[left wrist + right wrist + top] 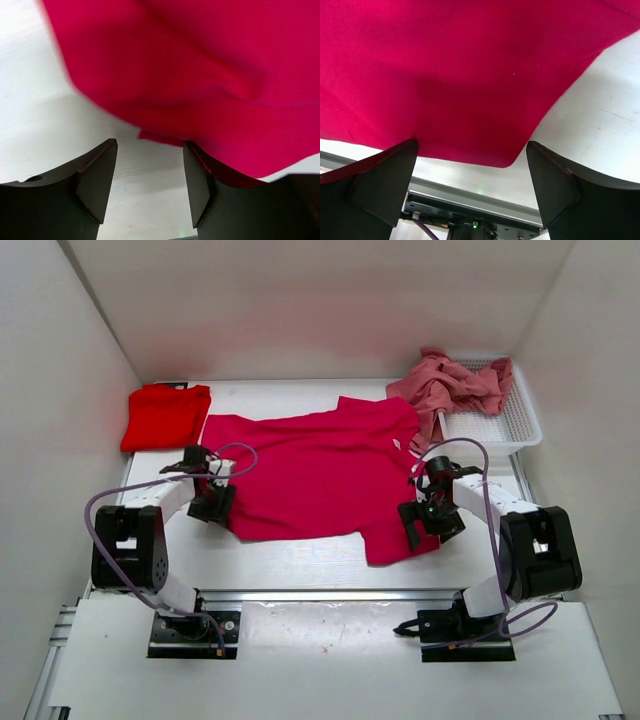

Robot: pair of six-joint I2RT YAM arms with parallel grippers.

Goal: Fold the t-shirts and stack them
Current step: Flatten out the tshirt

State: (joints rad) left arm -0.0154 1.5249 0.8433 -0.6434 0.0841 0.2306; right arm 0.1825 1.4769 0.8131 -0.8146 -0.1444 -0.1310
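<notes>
At the far left I saw the bright red cotton t-shirt (165,417), folded on the white tabletop (300,558). My left pincer (212,502) stood with its jaws apart at the left edge of the crimson-magenta t-shirt (320,470), which lay spread flat in the middle. The right pincer (432,520) was wide apart over that shirt's near right corner. The dusty salmon pink t-shirt (450,385) lay crumpled over the white plastic mesh basket (505,425), far right.
</notes>
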